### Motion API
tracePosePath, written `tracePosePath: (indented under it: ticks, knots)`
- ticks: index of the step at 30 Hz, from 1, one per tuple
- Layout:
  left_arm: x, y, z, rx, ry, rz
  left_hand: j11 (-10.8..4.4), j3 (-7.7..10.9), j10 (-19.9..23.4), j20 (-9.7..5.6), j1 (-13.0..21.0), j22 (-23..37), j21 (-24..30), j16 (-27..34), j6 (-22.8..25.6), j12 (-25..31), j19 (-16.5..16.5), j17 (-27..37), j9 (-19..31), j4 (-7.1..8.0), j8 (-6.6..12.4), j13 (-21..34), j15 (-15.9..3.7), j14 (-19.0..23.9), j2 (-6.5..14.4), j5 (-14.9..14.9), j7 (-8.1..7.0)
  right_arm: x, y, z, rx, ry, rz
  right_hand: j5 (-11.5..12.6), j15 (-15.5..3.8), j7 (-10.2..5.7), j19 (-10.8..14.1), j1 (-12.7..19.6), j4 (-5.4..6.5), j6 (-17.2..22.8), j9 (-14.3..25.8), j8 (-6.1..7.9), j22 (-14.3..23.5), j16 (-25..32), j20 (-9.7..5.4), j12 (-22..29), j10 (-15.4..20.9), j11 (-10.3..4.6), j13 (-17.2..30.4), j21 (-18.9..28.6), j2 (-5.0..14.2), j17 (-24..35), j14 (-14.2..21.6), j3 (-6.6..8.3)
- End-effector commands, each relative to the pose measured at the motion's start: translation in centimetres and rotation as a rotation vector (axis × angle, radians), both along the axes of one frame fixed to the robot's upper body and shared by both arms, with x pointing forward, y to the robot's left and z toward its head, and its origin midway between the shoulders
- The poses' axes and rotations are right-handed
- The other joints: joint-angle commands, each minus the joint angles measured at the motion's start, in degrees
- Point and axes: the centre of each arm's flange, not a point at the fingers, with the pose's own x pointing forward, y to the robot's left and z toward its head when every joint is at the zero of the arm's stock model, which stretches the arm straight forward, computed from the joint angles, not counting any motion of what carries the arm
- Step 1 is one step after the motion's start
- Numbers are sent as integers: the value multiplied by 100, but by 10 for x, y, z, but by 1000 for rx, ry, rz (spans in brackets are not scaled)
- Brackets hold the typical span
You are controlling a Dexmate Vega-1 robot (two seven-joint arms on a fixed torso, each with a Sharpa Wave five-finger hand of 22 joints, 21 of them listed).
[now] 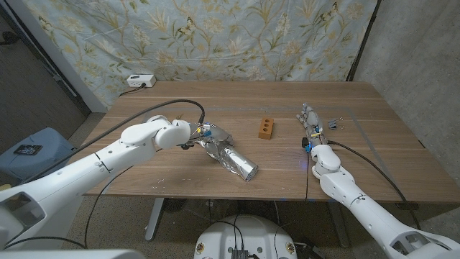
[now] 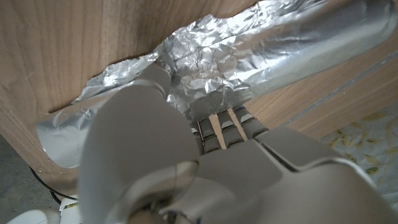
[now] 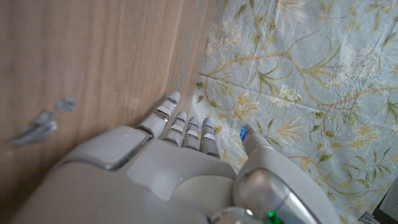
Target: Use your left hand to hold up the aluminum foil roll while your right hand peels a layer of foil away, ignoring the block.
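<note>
Foil roll [image 1: 231,160] lies on the bench [image 1: 144,183], left of centre, far end pointing toward my near edge, loose crumpled sheet bunched at the end by my left hand [image 1: 205,134]. Left fingers [image 2: 219,127] are down on that crumpled end; they look closed on the foil, but I can't confirm they have the core. Right hand [image 1: 310,124] is well apart on the right, fingers [image 3: 185,127] straight, holding nothing. Block [image 1: 267,127] sits between the hands, clear of the roll.

Risks: if I've only got loose sheet, lifting will unspool or tear it and the roll stays down. A slack grip lets it roll. Right hand reaching across could clip the block.
</note>
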Motion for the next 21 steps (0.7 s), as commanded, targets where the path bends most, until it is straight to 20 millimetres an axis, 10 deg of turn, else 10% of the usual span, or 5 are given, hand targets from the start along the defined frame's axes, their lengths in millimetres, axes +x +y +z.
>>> tracePosePath:
  ticks: [1, 11, 21]
  knots:
    - [1, 0, -5, -14, -42, 5, -97, -85, 413, -1, 163, 36, 88, 206, 351, 322, 173, 145, 131, -6, 284, 210, -123, 322, 8, 58, -62, 2, -1, -4, 10, 2, 1, 23, -54, 12, -24, 74, -11, -3, 19, 10, 16, 27, -309, 40, -25, 15, 12, 20, 120, 24, -64, -10]
    - [-1, 0, -2, -43, -88, -14, -296, -188, 1092, -43, 532, 69, 232, 687, 1094, 939, 572, 471, 405, -25, 959, 683, -444, 1084, 30, 173, -295, -2, -5, 4, -13, -2, -2, 23, -60, 9, -22, 71, -8, 2, 20, 13, 16, 31, -310, 42, -25, 12, 12, 21, 120, 25, -61, -12]
    - [2, 0, 4, -38, -94, -2, -362, -184, 1305, -48, 641, 82, 280, 772, 1241, 1118, 693, 560, 526, -4, 1201, 860, -502, 1265, 80, 250, -337, -1, -6, 16, -30, -13, -3, 23, -62, 8, -23, 71, -7, 0, 20, 13, 16, 32, -311, 43, -25, 13, 12, 21, 122, 25, -63, -13]
